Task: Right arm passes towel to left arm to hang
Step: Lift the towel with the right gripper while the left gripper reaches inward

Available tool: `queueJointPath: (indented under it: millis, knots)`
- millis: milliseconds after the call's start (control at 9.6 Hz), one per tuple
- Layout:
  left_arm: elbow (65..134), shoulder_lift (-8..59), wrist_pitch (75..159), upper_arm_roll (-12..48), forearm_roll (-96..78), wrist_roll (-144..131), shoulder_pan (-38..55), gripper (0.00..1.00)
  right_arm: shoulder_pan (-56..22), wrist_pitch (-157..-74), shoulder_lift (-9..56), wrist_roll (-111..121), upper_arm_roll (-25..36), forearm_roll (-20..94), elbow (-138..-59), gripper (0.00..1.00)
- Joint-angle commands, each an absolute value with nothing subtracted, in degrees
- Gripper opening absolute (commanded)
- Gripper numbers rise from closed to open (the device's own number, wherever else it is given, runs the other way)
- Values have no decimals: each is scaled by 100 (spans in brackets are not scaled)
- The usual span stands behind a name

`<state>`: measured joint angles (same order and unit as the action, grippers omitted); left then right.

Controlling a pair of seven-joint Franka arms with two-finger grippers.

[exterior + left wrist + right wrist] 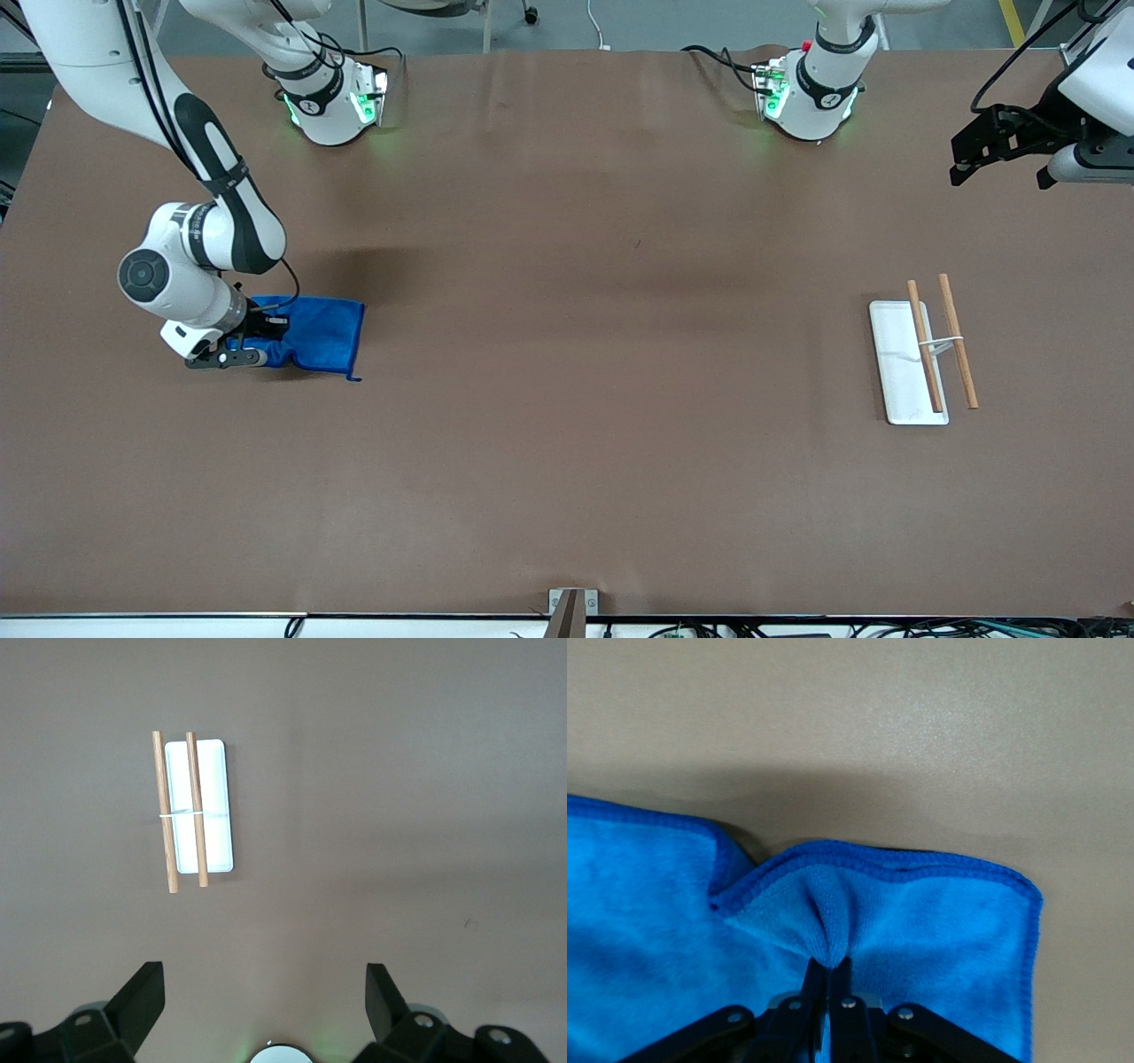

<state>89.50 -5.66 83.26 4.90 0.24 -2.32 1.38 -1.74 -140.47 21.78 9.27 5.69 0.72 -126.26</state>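
Note:
The bright blue towel point(314, 335) lies on the brown table near the right arm's end. My right gripper point(237, 347) is down on the towel's edge and shut on a pinched fold of it; in the right wrist view the towel point(921, 912) bunches up between the closed fingers point(818, 979). My left gripper point(974, 146) is open and empty, held high over the left arm's end of the table, where the left arm waits; its fingertips point(146, 988) stand wide apart in the left wrist view.
A white flat-based rack with two wooden rods point(926, 350) stands toward the left arm's end; it also shows in the left wrist view point(195, 811). The brown table point(602, 399) spreads between towel and rack.

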Motion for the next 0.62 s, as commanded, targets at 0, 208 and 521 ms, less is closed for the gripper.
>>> queueJointPath:
  millis: [0, 208, 521]
  knots:
    - [8974, -448, 8244, 483, -35, -115, 132, 100, -220, -12830, 1820, 669, 545, -18, -12062, 0]
    - [8991, -405, 8244, 492, -35, -114, 158, 100, -220, -11634, 1697, 458, 397, -9, -11237, 0]
    - [9008, -404, 8130, 493, -453, -53, 132, 100, -228, -10294, 1714, -52, -183, 61, -10031, 0]
